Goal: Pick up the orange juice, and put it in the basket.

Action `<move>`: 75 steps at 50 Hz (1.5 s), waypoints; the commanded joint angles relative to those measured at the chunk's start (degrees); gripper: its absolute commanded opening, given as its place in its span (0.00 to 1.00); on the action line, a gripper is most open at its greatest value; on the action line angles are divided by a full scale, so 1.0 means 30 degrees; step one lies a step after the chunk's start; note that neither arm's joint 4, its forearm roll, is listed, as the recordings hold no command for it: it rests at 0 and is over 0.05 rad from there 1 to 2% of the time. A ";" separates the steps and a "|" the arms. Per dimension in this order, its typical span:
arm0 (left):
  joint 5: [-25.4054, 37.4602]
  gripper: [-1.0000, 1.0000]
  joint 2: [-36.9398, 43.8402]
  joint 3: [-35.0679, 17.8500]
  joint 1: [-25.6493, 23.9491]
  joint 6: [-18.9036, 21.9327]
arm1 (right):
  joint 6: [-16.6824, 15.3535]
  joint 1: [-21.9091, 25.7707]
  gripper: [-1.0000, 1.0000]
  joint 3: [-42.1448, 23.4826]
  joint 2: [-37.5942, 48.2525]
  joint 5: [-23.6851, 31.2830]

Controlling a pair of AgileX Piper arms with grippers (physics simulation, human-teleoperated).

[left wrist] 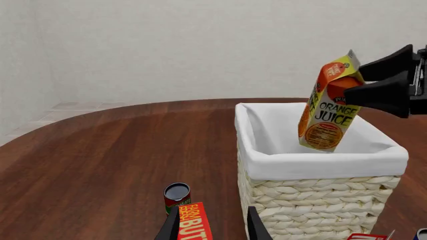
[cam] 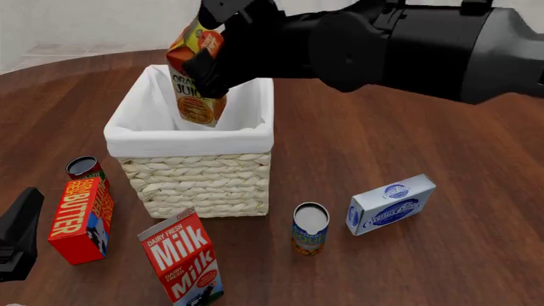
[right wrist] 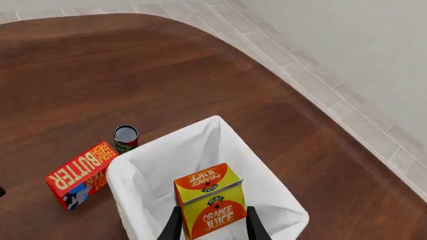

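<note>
The orange juice [cam: 197,83], a small yellow carton with an orange top, hangs tilted over the opening of the basket [cam: 191,139], its bottom about level with the white-lined rim. My right gripper [cam: 209,46] is shut on the carton's upper part. The left wrist view shows the orange juice [left wrist: 327,112], the right gripper [left wrist: 353,82] and the basket [left wrist: 320,165] from the side. From the right wrist, the orange juice [right wrist: 210,202] sits between the fingers above the basket [right wrist: 143,175]. My left gripper [left wrist: 212,227] is open, low at the table's near left, [cam: 17,233].
A red butter box [cam: 81,220] and a dark can [cam: 85,167] stand left of the basket. A milk carton [cam: 183,258] lies in front of it. A second can [cam: 310,226] and a blue-and-white box [cam: 391,204] sit to the front right.
</note>
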 commanded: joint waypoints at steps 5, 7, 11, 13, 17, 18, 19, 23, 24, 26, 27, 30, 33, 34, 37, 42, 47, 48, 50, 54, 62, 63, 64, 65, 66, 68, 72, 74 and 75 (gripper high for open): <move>0.0000 1.00 0.0000 0.0000 0.0000 0.0000 | 0.0932 0.0038 0.00 -0.0093 0.0715 0.0161; 0.0000 1.00 0.0000 0.0000 0.0000 0.0000 | 0.0927 -0.0010 0.00 -0.0142 0.0770 0.0151; 0.0000 1.00 0.0000 0.0000 0.0000 0.0000 | 0.1071 0.0030 0.00 -0.0118 0.0858 0.0223; 0.0000 1.00 0.0000 0.0000 0.0000 0.0000 | 0.1038 0.0036 0.00 -0.0070 0.1010 0.0247; 0.0000 1.00 0.0000 0.0000 0.0000 0.0000 | 0.1124 0.0036 0.00 -0.0101 0.1212 0.0352; 0.0000 1.00 0.0000 0.0000 0.0000 0.0000 | 0.1097 0.0015 0.00 -0.0115 0.1253 0.0350; 0.0000 1.00 0.0000 0.0000 0.0000 0.0000 | 0.1230 -0.0015 0.00 -0.0227 0.1387 0.0471; 0.0000 1.00 0.0000 0.0000 0.0000 0.0000 | 0.1242 -0.0144 0.00 -0.0500 0.1875 0.0700; 0.0000 1.00 0.0000 0.0000 0.0000 0.0000 | 0.1341 -0.0109 0.00 -0.0495 0.1909 0.0710; 0.0000 1.00 0.0000 0.0000 0.0000 0.0000 | 0.1324 -0.0104 0.00 -0.0489 0.2049 0.0722; 0.0000 1.00 0.0000 0.0000 0.0000 0.0000 | 0.1324 -0.0104 0.00 -0.0487 0.2048 0.0720; 0.0000 1.00 0.0000 0.0000 0.0000 0.0000 | 0.1396 -0.0103 0.00 -0.0479 0.2238 0.0720; 0.0000 1.00 0.0000 0.0000 0.0000 0.0000 | 0.1471 -0.0108 0.00 -0.0511 0.2337 0.0740; 0.0000 1.00 0.0000 0.0000 0.0000 0.0000 | 0.1493 -0.0079 0.00 -0.0474 0.2314 0.0718; 0.0000 1.00 0.0000 0.0000 0.0000 0.0000 | 0.1466 -0.0120 0.00 -0.0533 0.2405 0.0753; 0.0000 1.00 0.0000 0.0000 0.0000 0.0000 | 0.1494 -0.0125 0.00 -0.0574 0.2461 0.0795; 0.0000 1.00 0.0000 0.0000 0.0000 0.0000 | 0.1552 -0.0123 0.00 -0.0576 0.2603 0.0849; 0.0000 1.00 0.0000 0.0000 0.0000 0.0000 | 0.1551 -0.0137 0.00 -0.0575 0.2641 0.0837; 0.0000 1.00 0.0000 0.0000 0.0000 0.0000 | 0.1620 -0.0181 0.00 -0.0628 0.2745 0.0862; 0.0000 1.00 0.0000 0.0000 0.0000 0.0000 | 0.1776 -0.0126 0.00 -0.0596 0.2761 0.0895; 0.0000 1.00 0.0000 0.0000 0.0000 0.0000 | 0.1730 -0.0156 1.00 -0.0592 0.2837 0.0941; 0.0000 1.00 0.0000 0.0000 0.0000 0.0000 | 0.1720 -0.0130 1.00 -0.0517 0.2788 0.0893; 0.0000 1.00 0.0000 0.0000 0.0000 0.0000 | 0.1739 -0.0084 1.00 -0.0460 0.2764 0.0901; 0.0000 1.00 0.0000 0.0000 0.0000 0.0000 | 0.1738 -0.0085 1.00 -0.0453 0.2750 0.0885; 0.0000 1.00 0.0000 0.0000 0.0000 0.0000 | 0.1741 -0.0088 1.00 -0.0463 0.2743 0.0889; 0.0000 1.00 0.0000 0.0000 0.0000 0.0000 | 0.1728 -0.0050 1.00 -0.0423 0.2689 0.0879; 0.0000 1.00 0.0000 0.0000 0.0000 0.0000 | 0.1705 -0.0111 1.00 -0.0458 0.2720 0.0847; 0.0000 1.00 0.0000 0.0000 0.0000 0.0000 | 0.1685 -0.0094 1.00 -0.0393 0.2691 0.0805; 0.0000 1.00 0.0000 0.0000 0.0000 0.0000 | 0.1680 -0.0103 1.00 -0.0385 0.2682 0.0788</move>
